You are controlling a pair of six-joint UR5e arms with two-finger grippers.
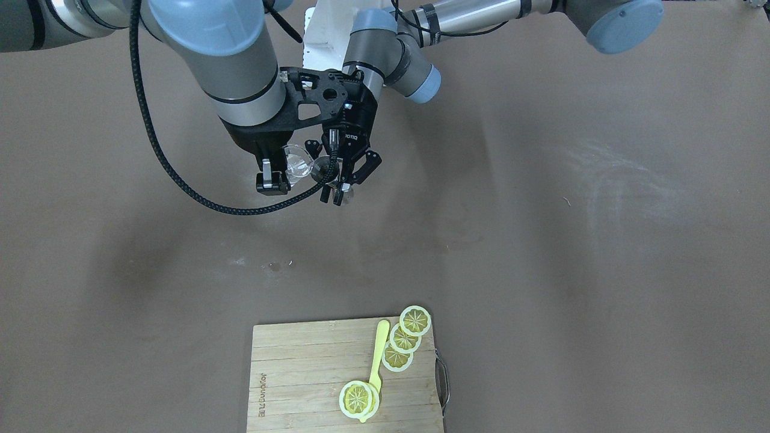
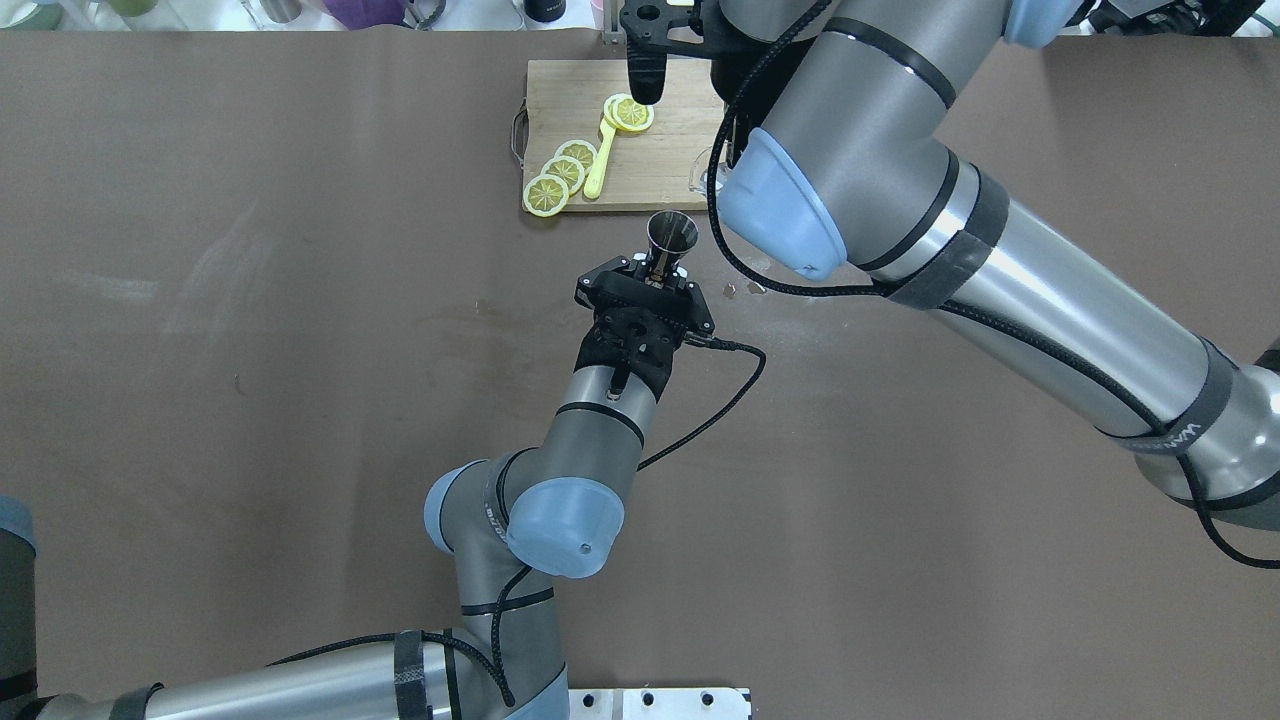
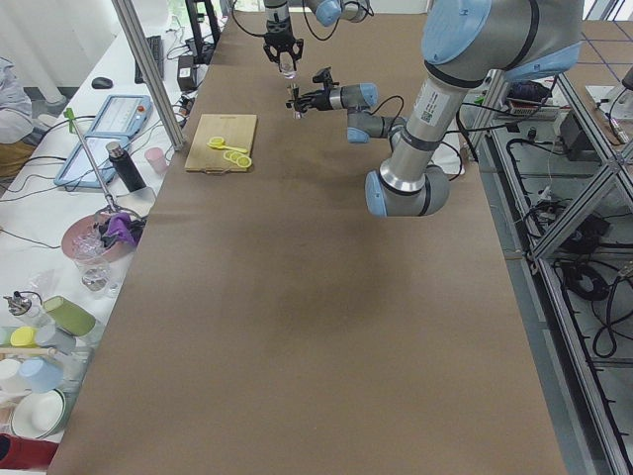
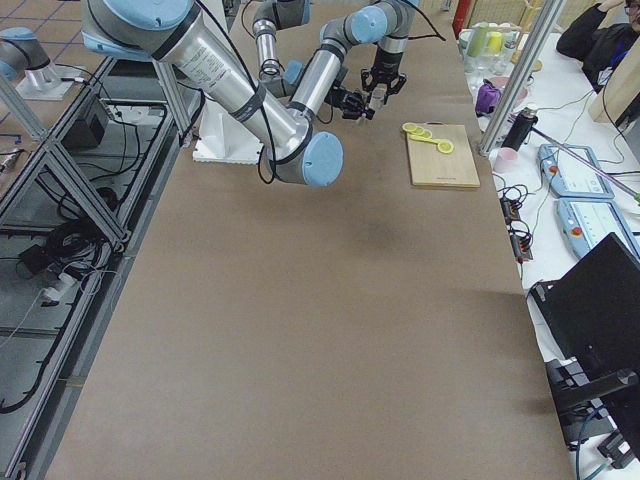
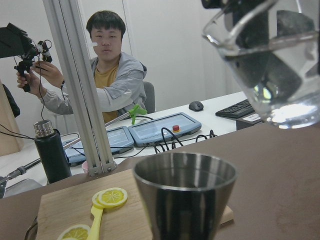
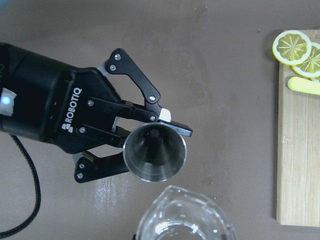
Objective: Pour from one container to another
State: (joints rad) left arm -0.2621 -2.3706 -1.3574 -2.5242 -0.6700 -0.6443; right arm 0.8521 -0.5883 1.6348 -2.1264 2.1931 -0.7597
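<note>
- Left gripper (image 2: 655, 272) is clamping the jigger (image 2: 671, 234) below its upper cone and holding it upright, mouth up, in the air over the table (image 2: 300, 400). It is judged to be serving as a fixed target.
- Right gripper (image 1: 283, 174) is closed on the glass cup (image 1: 297, 165), carrying it just beside and above the jigger's rim. Clear liquid is sitting inside.
- No stream is showing, so pouring is judged not yet begun.
- Cutting board (image 2: 660, 150) with lemon slices (image 2: 562, 175) is lying at the operators' edge, apart from the pour.
</note>
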